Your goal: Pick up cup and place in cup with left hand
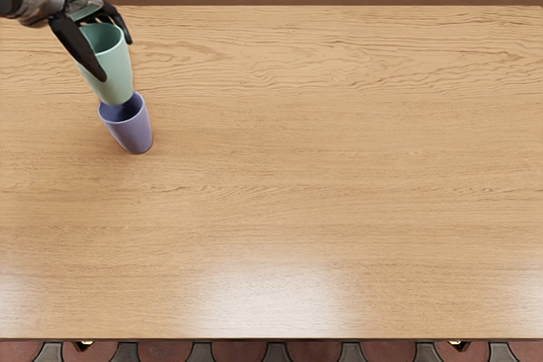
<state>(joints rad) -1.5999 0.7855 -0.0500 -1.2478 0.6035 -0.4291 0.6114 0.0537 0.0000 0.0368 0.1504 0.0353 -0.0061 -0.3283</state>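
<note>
Smooth, tapered, pale mint-green cup (116, 76), open end up, pinched by left hand (71, 8) above glossy violet cup (131, 132)

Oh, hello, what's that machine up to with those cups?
The robot's left hand has a pale green cup in its fingers, near one corner of the wooden table. The green cup's bottom is at the mouth of a purple cup, which stands on the table. The job is to put one cup into the other. Most of the green cup is still outside, so it isn't nested yet.
</note>
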